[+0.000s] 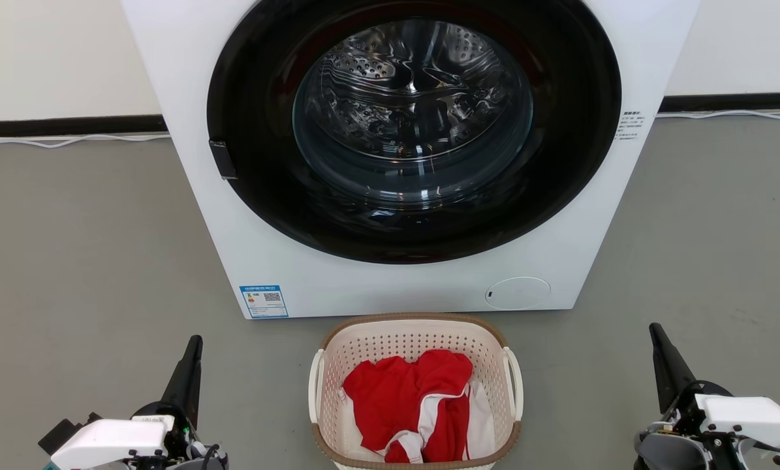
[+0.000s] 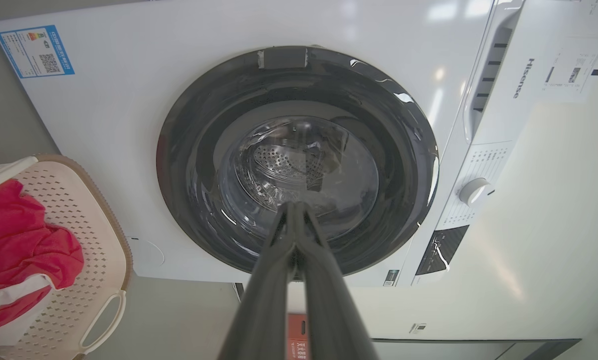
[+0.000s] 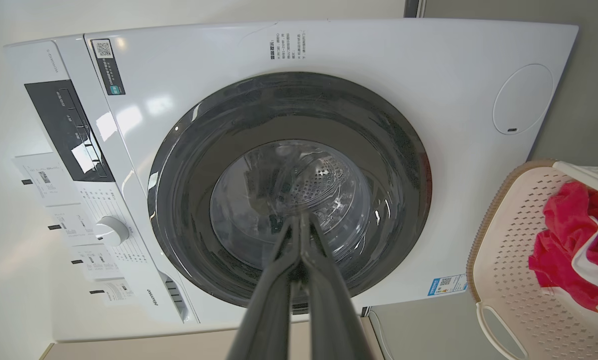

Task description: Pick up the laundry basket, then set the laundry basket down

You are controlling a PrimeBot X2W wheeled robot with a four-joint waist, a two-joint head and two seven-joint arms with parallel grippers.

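Note:
The laundry basket (image 1: 337, 365), cream-white and perforated with a brown rim, stands on the floor just in front of the washing machine, holding red and white clothes (image 1: 409, 398). White handles sit on its left and right sides. My left gripper (image 1: 194, 349) hangs at the lower left, well apart from the basket, fingers pressed together with nothing between them. Off to the basket's right my right gripper (image 1: 657, 336) is shut and empty too. The basket (image 2: 86, 235) lies at the left edge of the left wrist view, and the basket (image 3: 509, 280) at the right edge of the right wrist view.
A white front-loading washing machine (image 1: 298, 274) with a dark round door (image 1: 412, 130) stands close behind the basket. Grey floor (image 1: 83, 248) spreads to both sides. A white cable (image 1: 63, 140) runs along the wall's dark skirting.

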